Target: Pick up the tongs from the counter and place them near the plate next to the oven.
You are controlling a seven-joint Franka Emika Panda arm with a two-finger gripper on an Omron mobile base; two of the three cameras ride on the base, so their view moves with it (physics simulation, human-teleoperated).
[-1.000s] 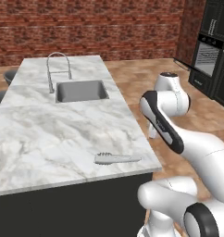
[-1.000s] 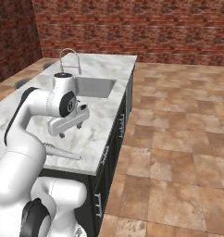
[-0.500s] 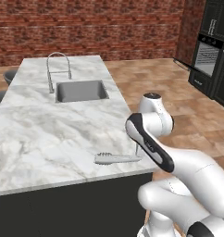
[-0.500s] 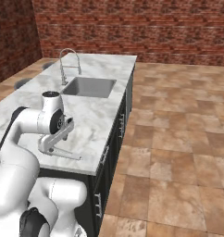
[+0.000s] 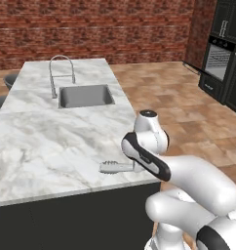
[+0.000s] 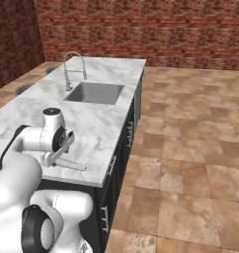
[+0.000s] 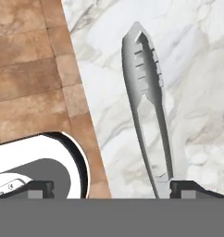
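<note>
Gripper (image 6: 56,157), jaws apart, poised over tongs (image 7: 148,106) lying flat near counter (image 5: 47,141) edge, ready to straddle them.

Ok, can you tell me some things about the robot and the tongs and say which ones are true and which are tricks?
1. The tongs lie flat on the marble counter. True.
2. The gripper is squeezing the tongs and lifting them. False: its jaws are open and the tongs still lie on the counter.
3. The tongs are inside the sink. False: they lie near the counter's front edge, well apart from the sink.
4. The oven stands across the floor, far from the counter. True.
5. The faucet stands beside the sink. True.
</note>
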